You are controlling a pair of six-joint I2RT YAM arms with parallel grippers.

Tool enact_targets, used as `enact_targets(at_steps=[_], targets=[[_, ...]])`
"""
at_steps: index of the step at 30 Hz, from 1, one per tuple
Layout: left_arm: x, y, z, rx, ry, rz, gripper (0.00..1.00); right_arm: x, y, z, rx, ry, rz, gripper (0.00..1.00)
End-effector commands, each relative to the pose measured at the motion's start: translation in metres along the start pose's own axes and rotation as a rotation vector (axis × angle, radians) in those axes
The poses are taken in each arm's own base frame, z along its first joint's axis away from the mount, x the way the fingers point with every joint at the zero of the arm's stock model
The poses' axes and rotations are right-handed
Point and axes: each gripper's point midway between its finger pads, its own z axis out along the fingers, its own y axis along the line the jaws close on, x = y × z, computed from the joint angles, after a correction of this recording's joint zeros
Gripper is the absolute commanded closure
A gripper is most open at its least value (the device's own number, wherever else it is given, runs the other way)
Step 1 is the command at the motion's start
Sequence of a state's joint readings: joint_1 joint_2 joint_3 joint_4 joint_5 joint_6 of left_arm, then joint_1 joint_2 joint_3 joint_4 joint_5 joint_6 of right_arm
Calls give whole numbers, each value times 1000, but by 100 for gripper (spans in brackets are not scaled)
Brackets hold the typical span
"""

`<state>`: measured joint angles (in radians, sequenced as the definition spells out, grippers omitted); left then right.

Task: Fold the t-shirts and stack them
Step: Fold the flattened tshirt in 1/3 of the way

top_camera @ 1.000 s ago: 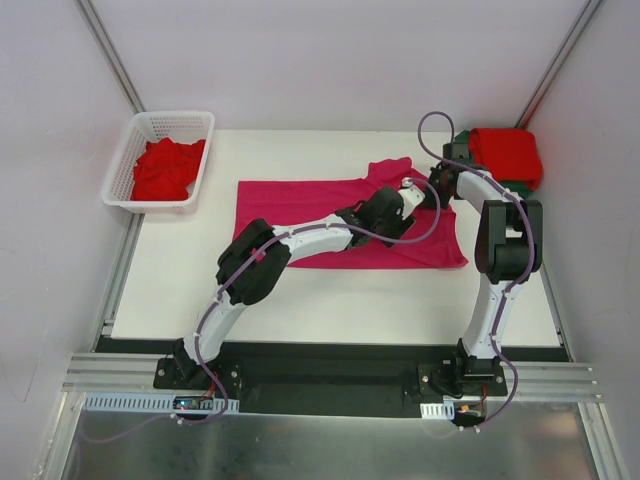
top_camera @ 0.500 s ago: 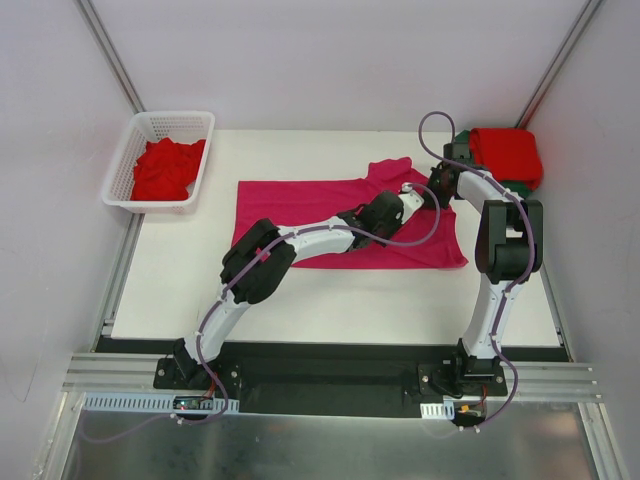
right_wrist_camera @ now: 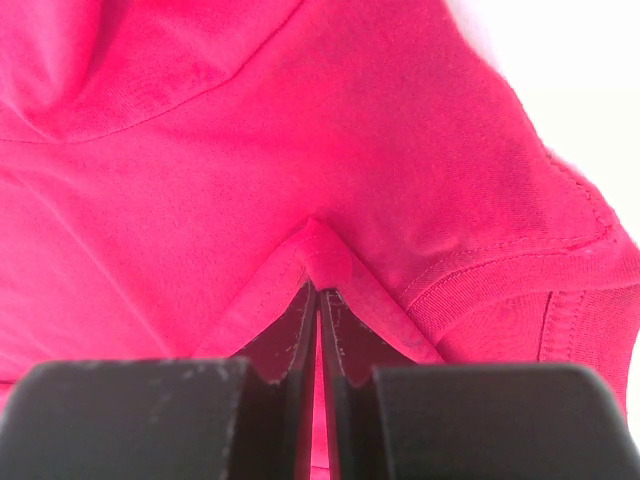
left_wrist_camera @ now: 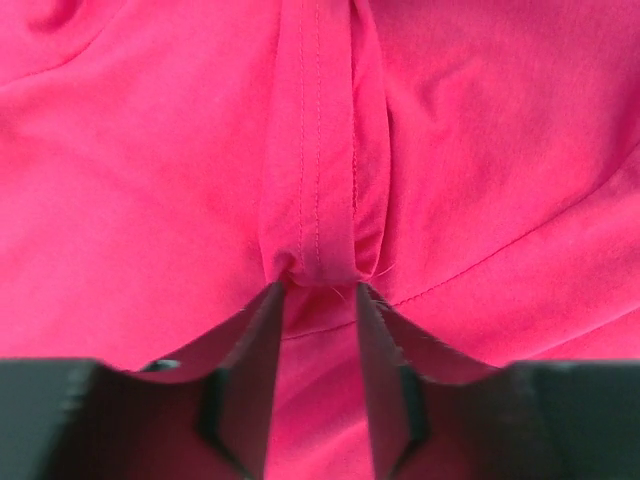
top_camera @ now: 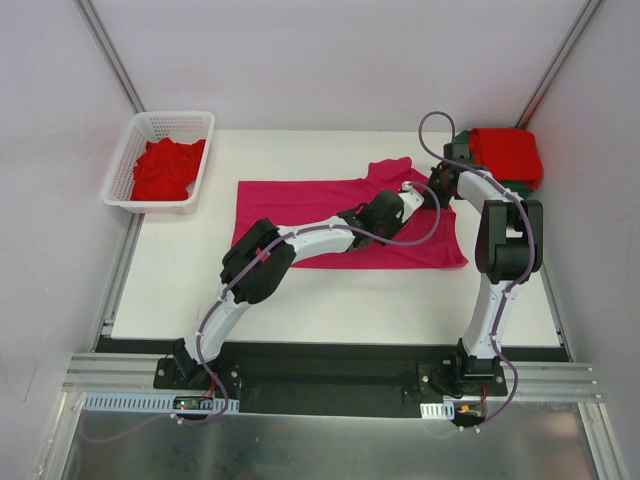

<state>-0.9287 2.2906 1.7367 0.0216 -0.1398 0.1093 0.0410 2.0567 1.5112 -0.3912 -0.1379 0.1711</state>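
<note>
White lattice basket (top_camera: 168, 119) at the table's (top_camera: 330, 300) far-left corner: crumpled red t-shirts (top_camera: 165, 168) inside. Far-right corner: folded red t-shirt (top_camera: 507, 155) lying on top of a dark green t-shirt (top_camera: 462, 139). Magenta t-shirt (top_camera: 300, 200) spread flat mid-table. Left gripper (left_wrist_camera: 318, 290) down on it, fingers narrowly apart, with a stitched ridge of the cloth bunched between the tips. Right gripper (right_wrist_camera: 318, 292) just beside it, fingers pressed together on a small peak of the same cloth.

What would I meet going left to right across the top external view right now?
White plastic lattice basket holding crumpled red t-shirts → magenta-pink cloth t-shirt spread flat → folded red t-shirt at the far right.
</note>
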Motion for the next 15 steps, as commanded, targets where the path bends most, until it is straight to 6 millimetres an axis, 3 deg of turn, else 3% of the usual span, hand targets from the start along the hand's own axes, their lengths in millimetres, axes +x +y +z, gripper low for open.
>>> enact_targets(at_steps=[1, 5, 15], targets=[[-45, 7, -18, -13, -101, -14, 60, -14, 6, -6, -20, -29, -2, 94], [-50, 5, -19, -9, -111, -22, 54, -13, 6, -5, -20, -27, 1, 94], [-57, 0, -9, 5, -126, -36, 54, -14, 5, -6, -18, -29, -4, 94]])
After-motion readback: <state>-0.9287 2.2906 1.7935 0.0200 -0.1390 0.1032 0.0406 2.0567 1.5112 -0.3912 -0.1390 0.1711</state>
